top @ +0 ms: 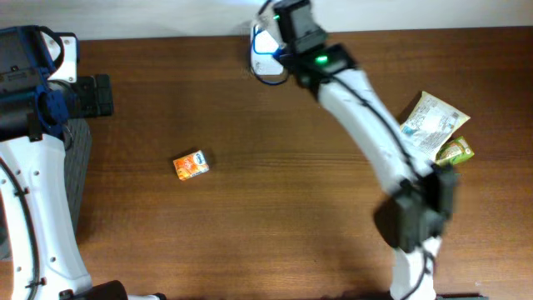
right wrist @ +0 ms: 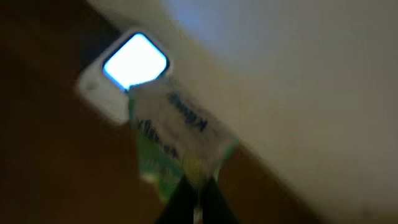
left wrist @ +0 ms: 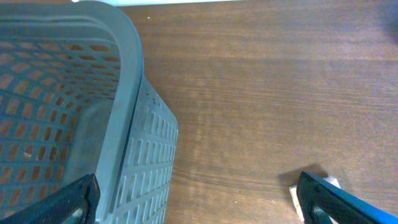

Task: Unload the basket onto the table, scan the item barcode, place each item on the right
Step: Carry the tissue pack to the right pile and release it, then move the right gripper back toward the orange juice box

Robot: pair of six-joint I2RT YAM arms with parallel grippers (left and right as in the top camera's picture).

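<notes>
Green-and-white packet (right wrist: 177,134), clamped by one edge in the right claw (right wrist: 198,190), could slip or swing off the glowing scanner (right wrist: 134,62) at the worktop's (top: 250,225) twelve o'clock; left claw (left wrist: 199,202) gapes apart.

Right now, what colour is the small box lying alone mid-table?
Mostly orange; the small cardboard box shows best in the overhead view.

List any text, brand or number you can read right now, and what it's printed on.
Nothing is legible in any view.
Dark blue lettering on the packet pinched in the right tool: blurred, unreadable.
Blue mark on the orange carton: too small to read.
Print on the pale pouch: too small to read.
Print on the green pouch: too small to read.
</notes>
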